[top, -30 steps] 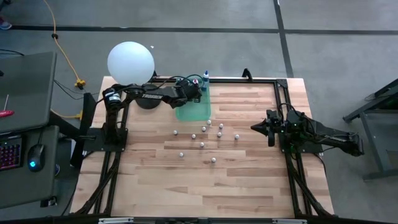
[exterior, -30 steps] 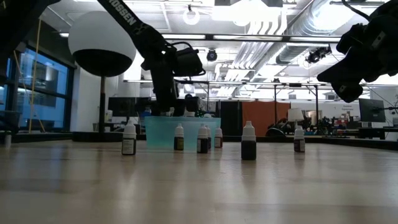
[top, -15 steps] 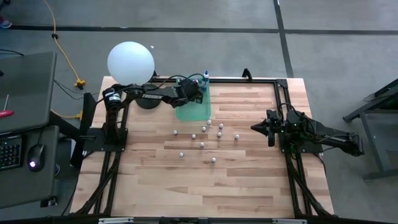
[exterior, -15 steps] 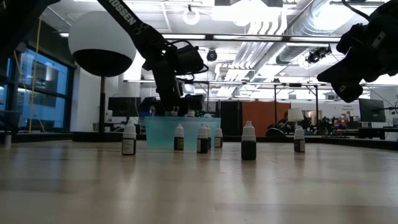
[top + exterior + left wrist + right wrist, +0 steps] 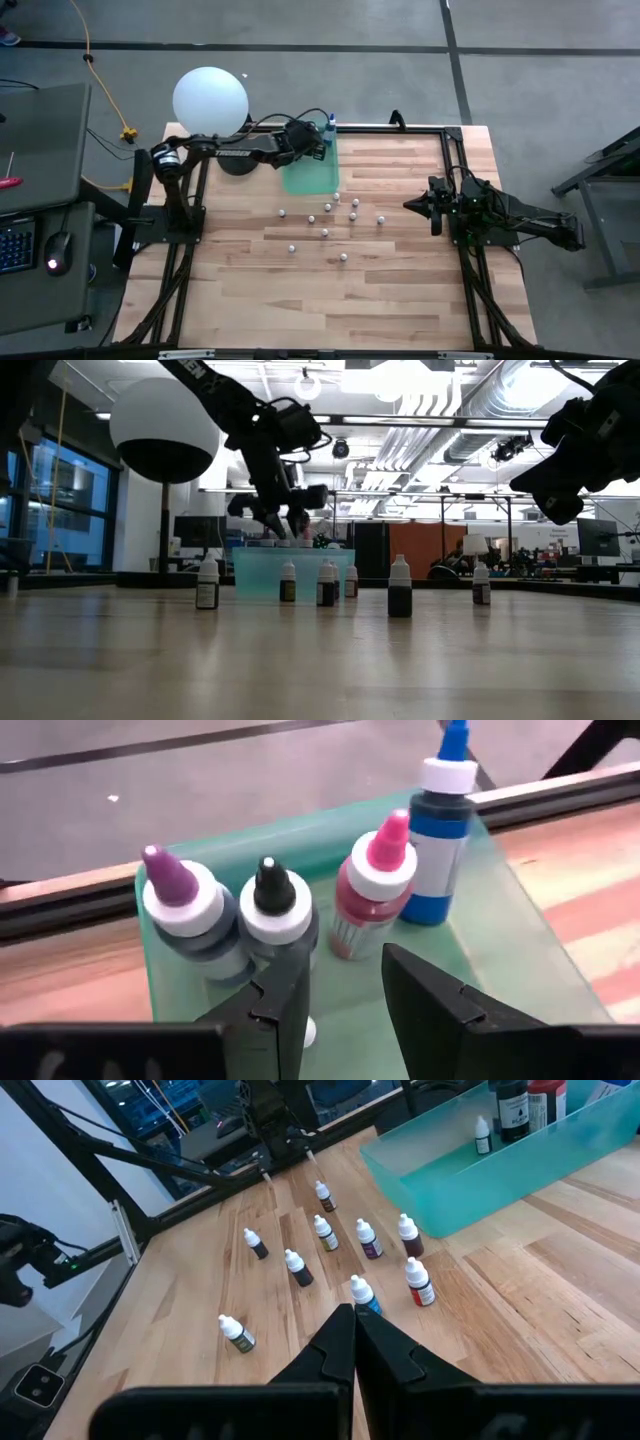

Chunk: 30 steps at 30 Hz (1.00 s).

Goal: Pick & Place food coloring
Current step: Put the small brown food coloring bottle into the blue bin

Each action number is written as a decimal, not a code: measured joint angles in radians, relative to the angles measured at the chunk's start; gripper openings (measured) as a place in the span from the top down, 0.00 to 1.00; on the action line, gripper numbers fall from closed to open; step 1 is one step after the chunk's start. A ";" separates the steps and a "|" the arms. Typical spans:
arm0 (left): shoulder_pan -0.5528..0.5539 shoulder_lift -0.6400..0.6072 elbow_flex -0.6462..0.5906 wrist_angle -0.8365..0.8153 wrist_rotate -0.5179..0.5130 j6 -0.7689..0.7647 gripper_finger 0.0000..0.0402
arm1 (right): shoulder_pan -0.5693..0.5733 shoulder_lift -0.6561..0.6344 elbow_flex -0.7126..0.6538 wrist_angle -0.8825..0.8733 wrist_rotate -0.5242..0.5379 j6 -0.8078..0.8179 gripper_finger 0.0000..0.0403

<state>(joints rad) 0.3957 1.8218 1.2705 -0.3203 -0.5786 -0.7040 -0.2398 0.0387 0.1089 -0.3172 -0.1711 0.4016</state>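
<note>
The left gripper [image 5: 340, 990] is held parted and empty above the green tray [image 5: 305, 178]; a release is judged complete. A loose bottle [image 5: 291, 247] must be fetched next; the right gripper [image 5: 355, 1345] is kept closed, idle.

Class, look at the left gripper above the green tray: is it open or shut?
Open. In the left wrist view the left gripper shows a clear gap between its fingers, holding nothing, above the green tray.

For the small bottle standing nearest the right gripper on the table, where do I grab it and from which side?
Grip that small bottle around its body just under the white cap, coming down from above. It stands upright, and no other bottle stands close beside it, so set the fingers across any two opposite sides, likely best. The right gripper is shut, so open it first. The left gripper is open over the green tray.
</note>
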 joint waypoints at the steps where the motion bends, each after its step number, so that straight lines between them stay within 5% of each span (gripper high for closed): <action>1: -0.006 -0.007 0.000 -0.004 0.004 0.002 0.69 | 0.000 0.000 0.000 0.000 0.000 0.000 1.00; 10: -0.103 -0.104 0.000 -0.014 0.039 0.134 0.69 | 0.000 0.000 0.000 0.000 0.000 0.000 1.00; 18: -0.192 -0.265 0.001 -0.126 0.274 0.391 0.69 | 0.000 0.000 0.000 0.000 0.000 0.000 1.00; 30: -0.200 -0.479 -0.053 -0.569 0.574 0.693 0.69 | 0.000 0.000 0.000 0.000 0.000 -0.001 1.00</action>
<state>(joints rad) 0.1955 1.3426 1.2171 -0.8888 -0.0046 -0.0112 -0.2398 0.0391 0.1089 -0.3172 -0.1711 0.4007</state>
